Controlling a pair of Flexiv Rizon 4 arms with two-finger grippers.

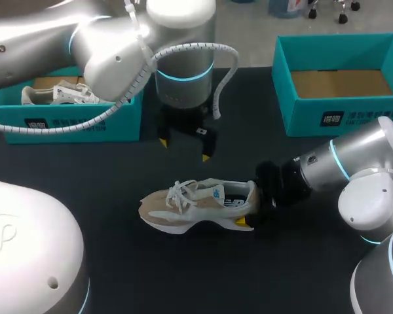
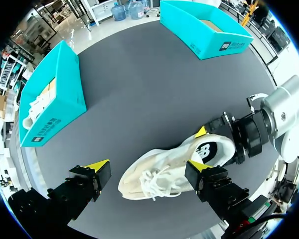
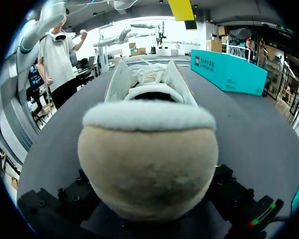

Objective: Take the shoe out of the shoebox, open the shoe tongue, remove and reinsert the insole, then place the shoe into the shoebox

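Note:
A beige and white shoe (image 1: 196,204) stands upright on the black table, toe to the left. My right gripper (image 1: 248,204) comes in from the right, one yellow-tipped finger on each side of the heel, shut on it. In the right wrist view the heel (image 3: 148,149) fills the space ahead and hides the fingertips. My left gripper (image 1: 184,148) hangs open just behind the shoe. In the left wrist view its two yellow tips (image 2: 148,167) stand wide apart above the laces of the shoe (image 2: 162,162), touching nothing.
A teal shoebox (image 1: 85,121) at the back left holds a second shoe (image 1: 56,95). Another teal shoebox (image 1: 344,114) at the back right holds only brown cardboard. Bare black table lies in front of the shoe.

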